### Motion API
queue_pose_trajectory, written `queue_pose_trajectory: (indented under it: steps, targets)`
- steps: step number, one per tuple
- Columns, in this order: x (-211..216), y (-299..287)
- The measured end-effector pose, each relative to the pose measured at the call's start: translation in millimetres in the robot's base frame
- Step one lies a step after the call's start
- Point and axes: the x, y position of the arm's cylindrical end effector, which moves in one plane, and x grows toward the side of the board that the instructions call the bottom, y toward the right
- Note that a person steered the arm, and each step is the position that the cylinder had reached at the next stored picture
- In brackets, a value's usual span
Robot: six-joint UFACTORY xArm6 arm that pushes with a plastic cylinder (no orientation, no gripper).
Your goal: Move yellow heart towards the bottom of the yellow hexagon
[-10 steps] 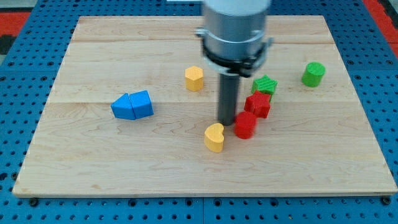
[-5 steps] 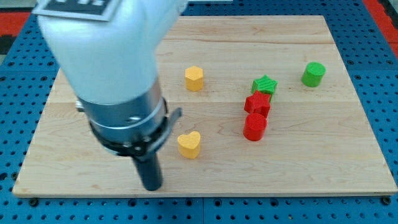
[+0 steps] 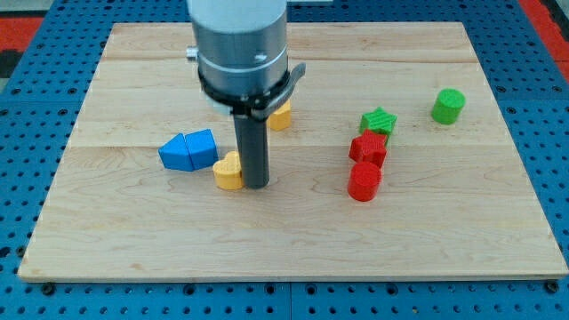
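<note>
The yellow heart (image 3: 228,172) lies on the wooden board, touching the right end of the blue blocks (image 3: 189,151). My tip (image 3: 256,185) stands right against the heart's right side. The yellow hexagon (image 3: 282,116) sits toward the view's top right of the heart, partly hidden behind the arm's body; most of it shows. The heart is below and to the left of the hexagon.
Two blue blocks sit joined at the view's left of the heart. A green star (image 3: 379,122), a red block (image 3: 368,148) and a red cylinder (image 3: 364,181) cluster at the right. A green cylinder (image 3: 448,106) is at the far right.
The heart has slid left and up, from the middle bottom to beside the blue blocks. My tip has swung from the heart's lower left to its right side.
</note>
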Motion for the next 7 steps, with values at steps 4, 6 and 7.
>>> queue_pose_trajectory:
  steps: [4,6,7]
  targets:
    - [-2.3,-28.9]
    - [-35.0,-114.3]
    - [-65.9,-45.7]
